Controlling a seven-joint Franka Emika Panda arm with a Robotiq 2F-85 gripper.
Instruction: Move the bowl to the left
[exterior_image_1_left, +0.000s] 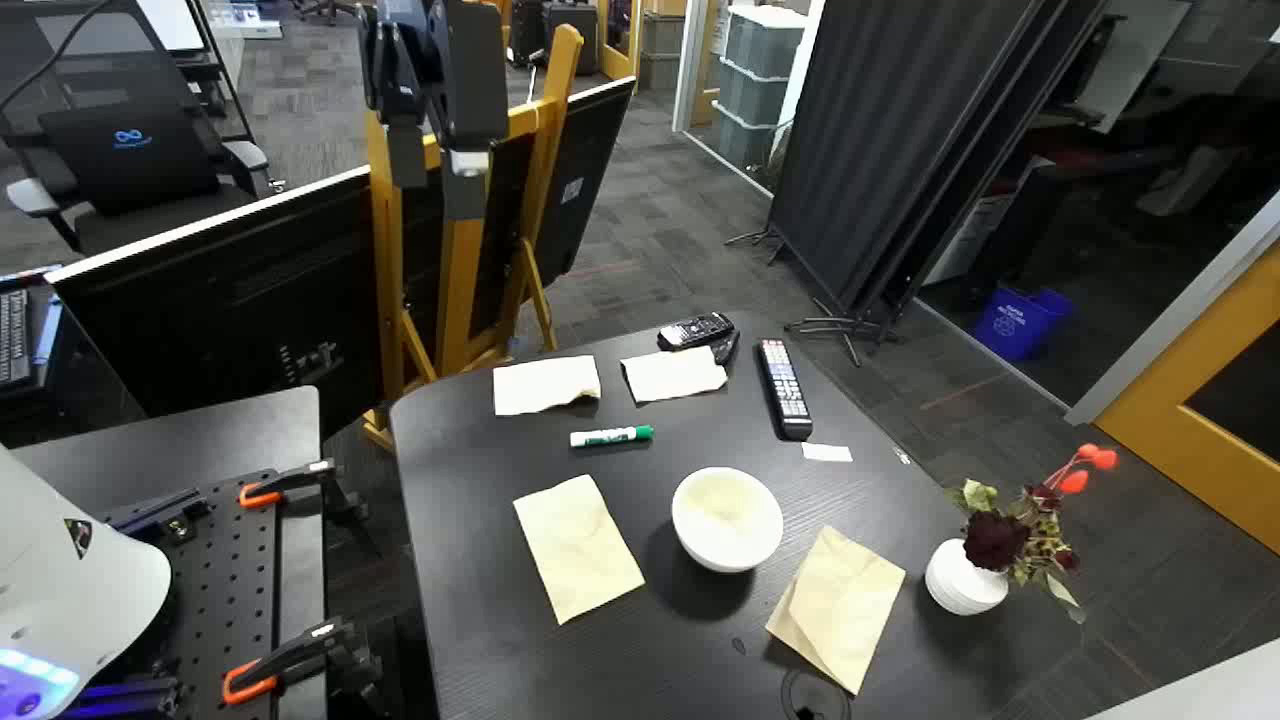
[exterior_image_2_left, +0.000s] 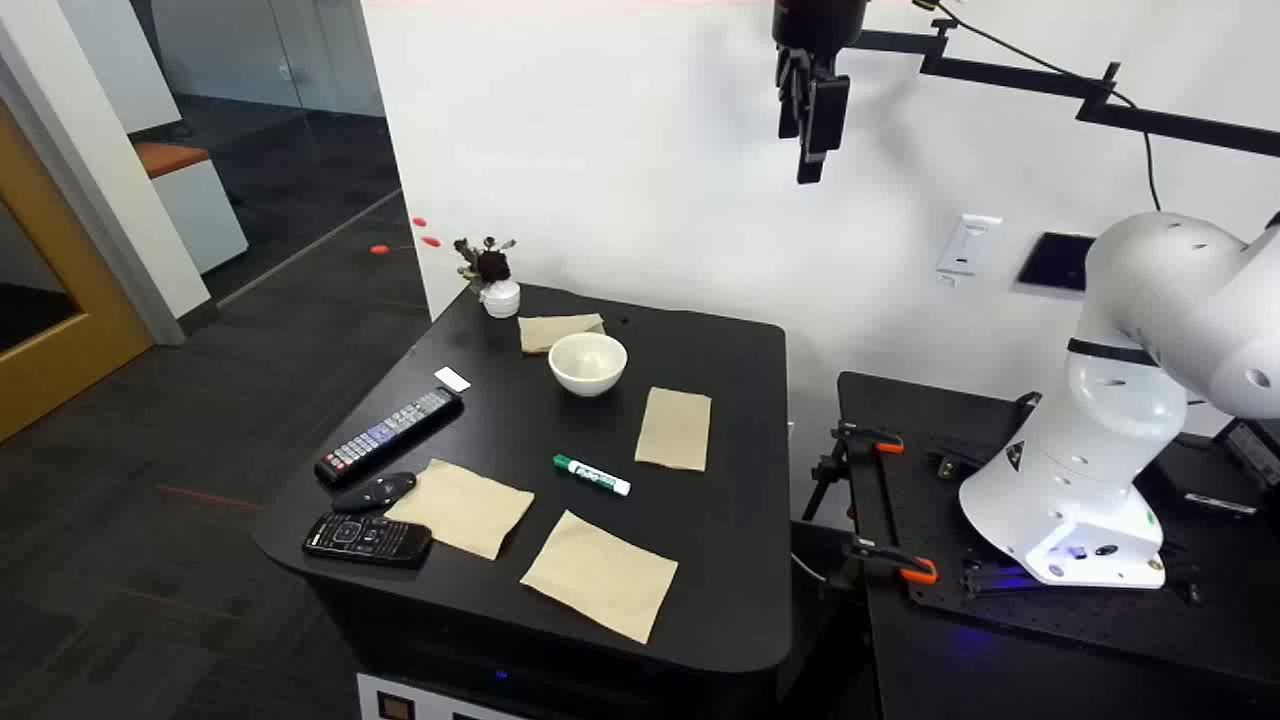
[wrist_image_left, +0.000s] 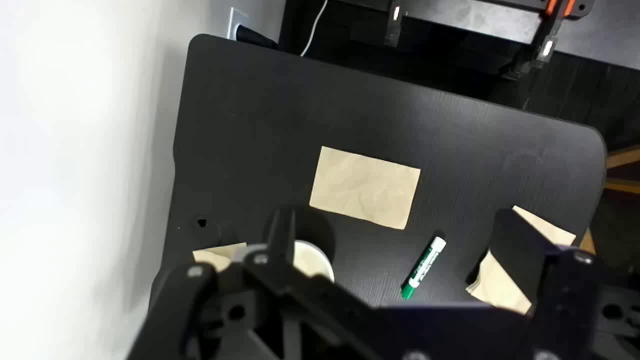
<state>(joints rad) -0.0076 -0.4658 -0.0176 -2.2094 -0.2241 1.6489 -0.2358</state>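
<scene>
Round white bowl (exterior_image_2_left: 588, 368), toward black surface's (exterior_image_2_left: 740, 560) wall-side edge, appears stiff, breakable ceramic: grip rim, black pincer (wrist_image_left: 397, 235) standing wide.

Green marker (exterior_image_2_left: 592, 474), tan sheets (exterior_image_2_left: 675, 428), remotes (exterior_image_2_left: 390, 434), vase (exterior_image_2_left: 501, 300)

Bright wall (wrist_image_left: 75, 150), soft shadows, blurred fingers (wrist_image_left: 522, 250)
</scene>
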